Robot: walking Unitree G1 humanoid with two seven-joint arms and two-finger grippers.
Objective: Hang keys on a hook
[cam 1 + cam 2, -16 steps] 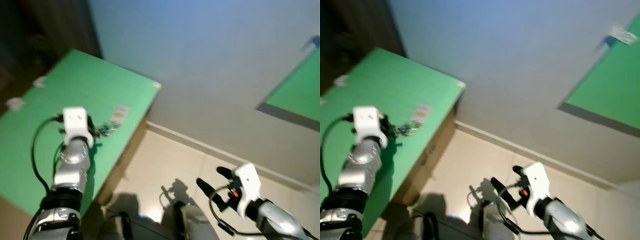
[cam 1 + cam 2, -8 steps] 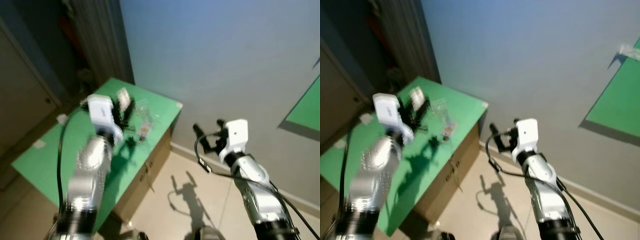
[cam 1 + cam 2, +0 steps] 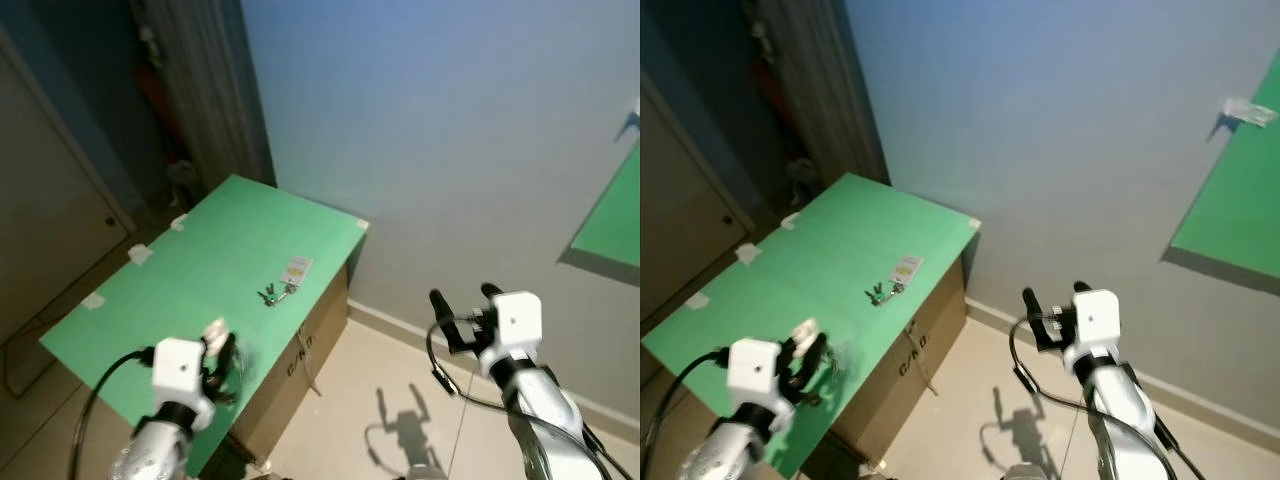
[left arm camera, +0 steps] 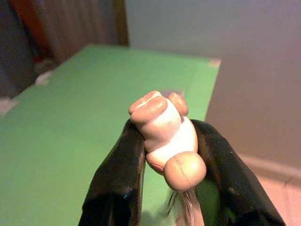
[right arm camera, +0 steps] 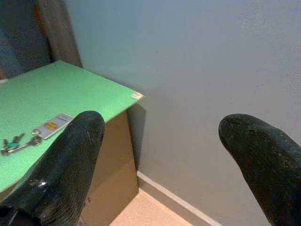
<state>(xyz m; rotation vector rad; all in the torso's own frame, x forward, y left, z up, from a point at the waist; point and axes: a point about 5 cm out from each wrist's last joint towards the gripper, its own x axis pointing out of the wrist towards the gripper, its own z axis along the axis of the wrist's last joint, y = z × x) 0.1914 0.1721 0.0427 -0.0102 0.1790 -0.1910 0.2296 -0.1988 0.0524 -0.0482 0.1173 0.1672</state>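
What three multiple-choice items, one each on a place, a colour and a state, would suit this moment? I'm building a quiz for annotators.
1. Where do the keys lie?
A. on the floor
B. on the table, near its right edge
C. in the right gripper

2. What colour is the table top?
A. green
B. white
C. brown

3. What is the left gripper doing?
A. hanging open
B. shut on the keys
C. shut on a beige figure

Answers: 1 B, the keys and tag rest on the top; 2 A, the surface is plainly green; 3 C, both fingers press the figure.
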